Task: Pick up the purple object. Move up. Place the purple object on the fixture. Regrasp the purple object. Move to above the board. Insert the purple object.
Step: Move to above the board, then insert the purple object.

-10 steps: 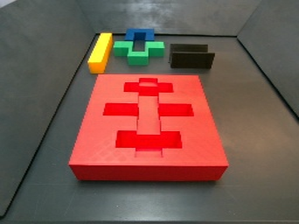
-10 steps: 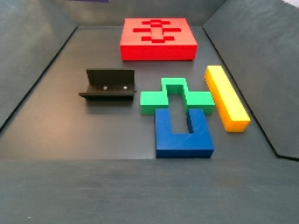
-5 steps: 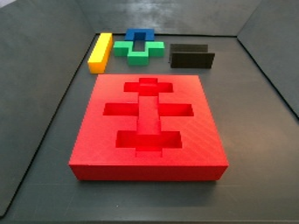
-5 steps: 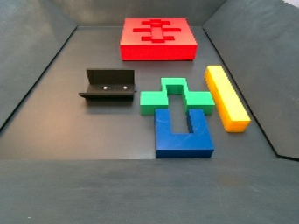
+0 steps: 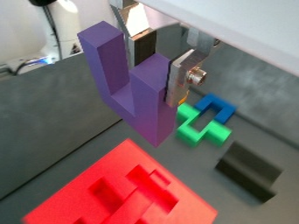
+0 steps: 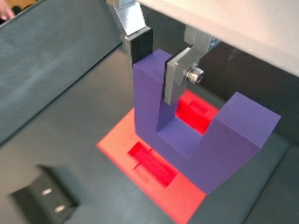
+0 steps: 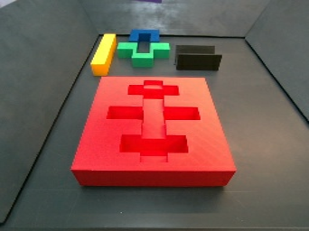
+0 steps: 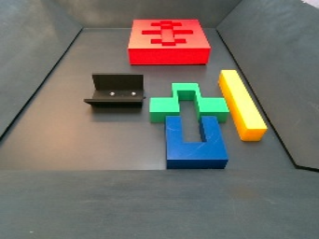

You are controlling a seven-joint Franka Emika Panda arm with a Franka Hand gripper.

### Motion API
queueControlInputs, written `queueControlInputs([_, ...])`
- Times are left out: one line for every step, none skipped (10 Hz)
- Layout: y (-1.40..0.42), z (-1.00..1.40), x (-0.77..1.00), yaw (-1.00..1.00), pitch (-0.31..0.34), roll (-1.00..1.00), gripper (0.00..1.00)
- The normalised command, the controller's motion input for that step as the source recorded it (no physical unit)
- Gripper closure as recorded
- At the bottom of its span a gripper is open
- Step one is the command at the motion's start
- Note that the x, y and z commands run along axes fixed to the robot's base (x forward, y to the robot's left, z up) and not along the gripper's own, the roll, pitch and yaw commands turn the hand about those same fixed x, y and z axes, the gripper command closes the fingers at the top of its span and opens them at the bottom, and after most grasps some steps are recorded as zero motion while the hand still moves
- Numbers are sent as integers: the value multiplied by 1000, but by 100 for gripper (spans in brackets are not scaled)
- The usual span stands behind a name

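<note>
My gripper is shut on the purple object, a chunky U-shaped block. The silver fingers clamp one of its two prongs, and the other prong stands free beside them. The block hangs in the air above the board, a big red slab with darker recesses, also seen in both side views. The fixture stands bare on the dark floor. Neither side view shows the gripper.
A green cross block lies against a blue U-shaped block. A yellow bar lies beside them. Grey walls ring the floor.
</note>
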Motion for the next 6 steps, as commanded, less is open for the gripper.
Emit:
queueControlInputs([13,8,-92,28,-15,-521,100])
queueControlInputs([17,5,-78,16,-35,-360,100])
queueControlInputs([10,-4,-49,3,-35,-212,100])
queueControlInputs([-200,-86,0,0,-3,53,100])
queueControlInputs([-226,-123,0,0,-13,44,100])
queueControlInputs([-317,-243,149,0,-47,0,100])
